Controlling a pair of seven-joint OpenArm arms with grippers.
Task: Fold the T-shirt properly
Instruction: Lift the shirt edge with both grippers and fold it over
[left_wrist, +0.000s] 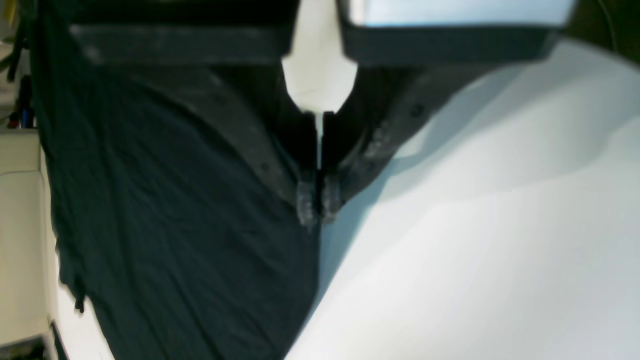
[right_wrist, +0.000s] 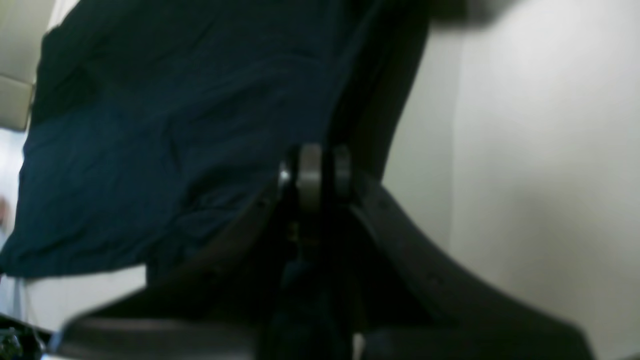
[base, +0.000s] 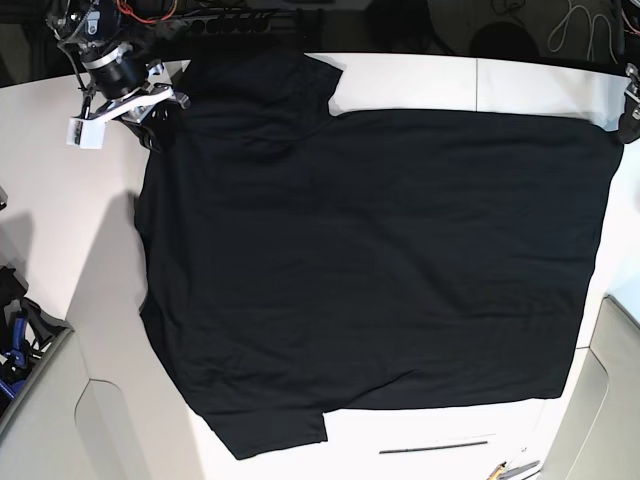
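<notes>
The black T-shirt (base: 370, 260) lies spread flat on the white table (base: 90, 230), plain side up, with one sleeve at the back left and one at the front left. My right gripper (base: 150, 108) is at the shirt's back left corner. In the right wrist view this gripper (right_wrist: 315, 172) is shut, with dark T-shirt cloth (right_wrist: 150, 125) bunched between and around its fingers. My left gripper (base: 628, 120) sits at the shirt's far right corner. Seen from the left wrist, it (left_wrist: 317, 205) is shut right on the T-shirt's (left_wrist: 175, 225) edge.
Cables and electronics (base: 230, 15) line the table's back edge. Small tools (base: 510, 468) and a thin dark strip (base: 435, 446) lie near the front right. Beige panels (base: 620, 400) flank the front corners, and a blue clamp (base: 15, 340) sits at the left.
</notes>
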